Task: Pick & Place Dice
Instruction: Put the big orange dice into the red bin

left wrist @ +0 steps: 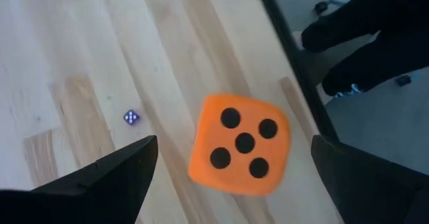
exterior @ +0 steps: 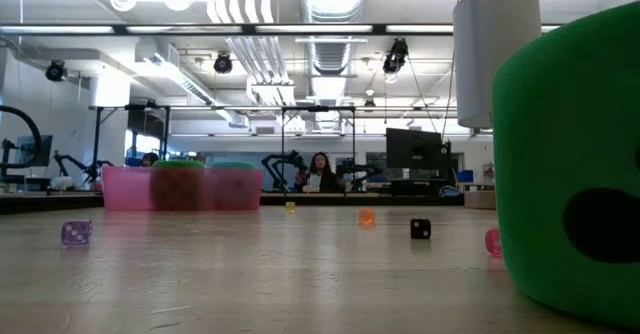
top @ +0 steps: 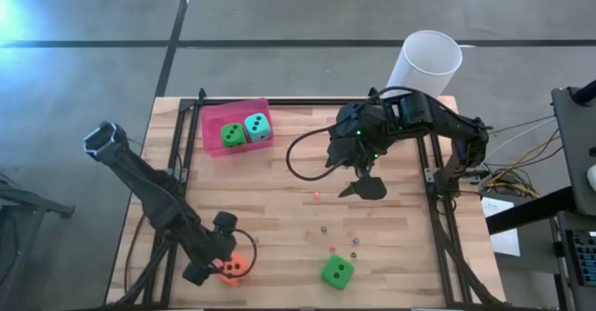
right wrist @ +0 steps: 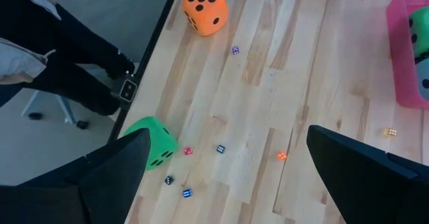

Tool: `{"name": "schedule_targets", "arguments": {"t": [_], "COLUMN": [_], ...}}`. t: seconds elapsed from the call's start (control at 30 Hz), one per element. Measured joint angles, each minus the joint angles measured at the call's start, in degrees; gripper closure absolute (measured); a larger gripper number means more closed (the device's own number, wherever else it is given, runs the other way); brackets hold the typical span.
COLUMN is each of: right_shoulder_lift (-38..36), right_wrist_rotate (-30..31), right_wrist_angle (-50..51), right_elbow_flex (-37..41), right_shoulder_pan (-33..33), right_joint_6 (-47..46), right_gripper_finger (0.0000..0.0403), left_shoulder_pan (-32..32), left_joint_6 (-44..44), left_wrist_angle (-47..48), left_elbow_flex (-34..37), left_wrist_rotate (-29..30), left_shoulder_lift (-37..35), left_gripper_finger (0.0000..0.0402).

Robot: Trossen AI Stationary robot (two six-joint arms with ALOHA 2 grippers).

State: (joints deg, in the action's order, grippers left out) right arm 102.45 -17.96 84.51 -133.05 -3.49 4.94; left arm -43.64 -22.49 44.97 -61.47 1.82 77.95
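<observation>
Left gripper (left wrist: 231, 177) apart over orange die (left wrist: 238, 144); right gripper (right wrist: 224, 177) apart above table (top: 279, 218).

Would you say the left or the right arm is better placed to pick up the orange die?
Left: the left gripper hangs open right over the orange die, fingers either side. The right gripper is mid-table, far off.

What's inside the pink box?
The pink box holds two dice side by side: a green die and a teal die. The floor of the box beneath them is covered, so nothing more can be told.
</observation>
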Motion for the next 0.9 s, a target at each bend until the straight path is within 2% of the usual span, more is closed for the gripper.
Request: {"name": "schedule_targets", "arguments": {"t": [0.1, 0.27, 0.57, 0.9], "right_shoulder_lift": [0.0, 0.0, 0.0, 0.0], "right_wrist_rotate": [0.0, -0.01, 0.0, 0.0], "right_wrist_angle": [0.0, 0.02, 0.02, 0.02], "right_elbow_flex": [0.0, 0.0, 0.0, 0.0], "right_shoulder_pan": [0.0, 0.0, 0.0, 0.0], "right_joint_6": [0.03, 0.02, 0.02, -0.01], "right_gripper_finger": [0.0003, 0.0003, 0.0003, 0.0003], "left_shoulder_pan": [0.0, -0.69, -0.92, -0.94], "left_joint_6": [-1.03, -1.97, -0.65, -0.45], "left_wrist_angle": [-0.08, -3.08, -3.06, -3.58], "left_elbow_flex": [0.0, 0.0, 0.0, 0.3], "left_wrist_rotate": [-0.66, -5.17, -4.42, -4.44], "left_shoulder_lift": [2.08, 4.22, 7.63, 8.14], "left_gripper_finger": [0.0002, 0.0002, 0.0002, 0.0002]}}
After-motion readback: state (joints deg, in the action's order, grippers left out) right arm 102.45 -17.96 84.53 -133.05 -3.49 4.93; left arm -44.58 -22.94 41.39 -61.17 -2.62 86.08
